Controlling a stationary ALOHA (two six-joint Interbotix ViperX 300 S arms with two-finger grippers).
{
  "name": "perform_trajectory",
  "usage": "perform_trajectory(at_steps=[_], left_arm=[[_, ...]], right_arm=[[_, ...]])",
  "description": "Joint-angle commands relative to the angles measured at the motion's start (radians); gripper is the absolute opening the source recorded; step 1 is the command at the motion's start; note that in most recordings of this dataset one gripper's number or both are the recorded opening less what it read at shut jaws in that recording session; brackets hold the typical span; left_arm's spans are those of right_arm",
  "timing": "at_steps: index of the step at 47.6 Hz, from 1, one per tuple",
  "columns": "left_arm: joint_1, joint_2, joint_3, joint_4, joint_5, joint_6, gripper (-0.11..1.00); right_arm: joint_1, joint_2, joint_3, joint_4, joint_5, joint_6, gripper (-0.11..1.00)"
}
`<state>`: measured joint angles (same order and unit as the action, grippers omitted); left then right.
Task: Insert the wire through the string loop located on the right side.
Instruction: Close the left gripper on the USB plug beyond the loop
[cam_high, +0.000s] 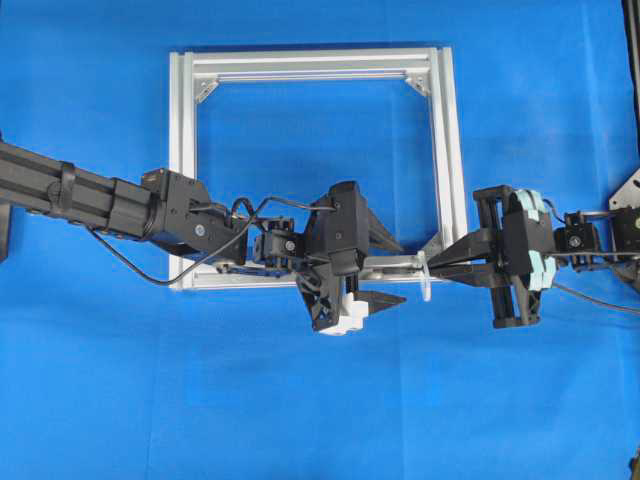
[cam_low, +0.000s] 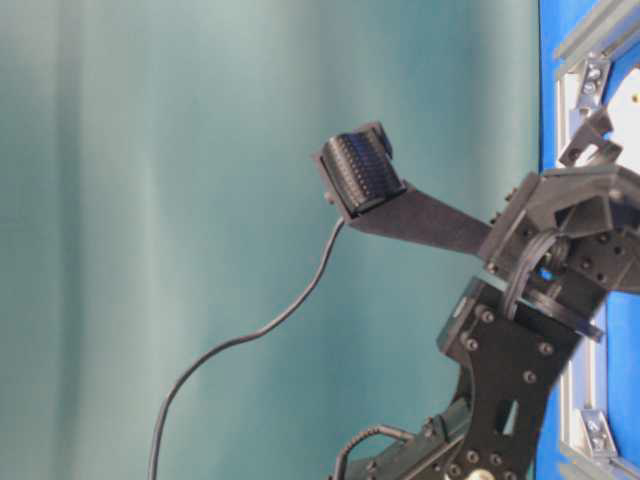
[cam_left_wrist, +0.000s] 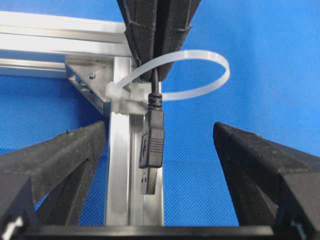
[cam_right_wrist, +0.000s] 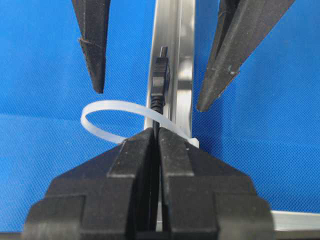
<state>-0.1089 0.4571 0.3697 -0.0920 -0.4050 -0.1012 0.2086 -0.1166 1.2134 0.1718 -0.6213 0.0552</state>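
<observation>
Mid-handover: my right gripper (cam_right_wrist: 156, 137) pinches wire (cam_left_wrist: 152, 137), plug already through string loop (cam_left_wrist: 187, 75). My left gripper (cam_left_wrist: 160, 145), spread wide, must close on plug.

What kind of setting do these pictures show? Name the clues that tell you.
Most likely a robotics lab test bench. A blue cloth table cover holds a bare square aluminium frame, two black robot arms work over it, and a white string loop fixed to the frame has a wire fed through it.
</observation>
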Motion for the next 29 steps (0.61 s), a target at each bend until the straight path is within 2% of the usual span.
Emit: perform_trajectory(at_steps=[1, 15, 21, 24, 29], left_arm=[[-0.003, -0.021, -0.021, 0.003, -0.006, 0.002, 0.84], [-0.008, -0.021, -0.021, 0.003, -0.006, 0.002, 0.81], [-0.008, -0.021, -0.023, 0.003, -0.006, 0.002, 0.76], [-0.008, -0.021, -0.023, 0.003, -0.006, 0.002, 0.67], [-0.005, -0.021, -0.025, 0.003, -0.006, 0.002, 0.38]], right_arm=[[-0.002, -0.006, -0.017, -0.002, -0.008, -0.002, -0.04], [-0.002, -0.006, -0.017, -0.002, -0.008, -0.002, -0.04], [-0.002, -0.006, -0.017, 0.000, -0.008, -0.002, -0.04], [-0.002, -0.006, -0.017, -0.002, -0.008, -0.002, -0.04], [-0.002, -0.006, -0.018, -0.002, -0.008, -0.002, -0.04]])
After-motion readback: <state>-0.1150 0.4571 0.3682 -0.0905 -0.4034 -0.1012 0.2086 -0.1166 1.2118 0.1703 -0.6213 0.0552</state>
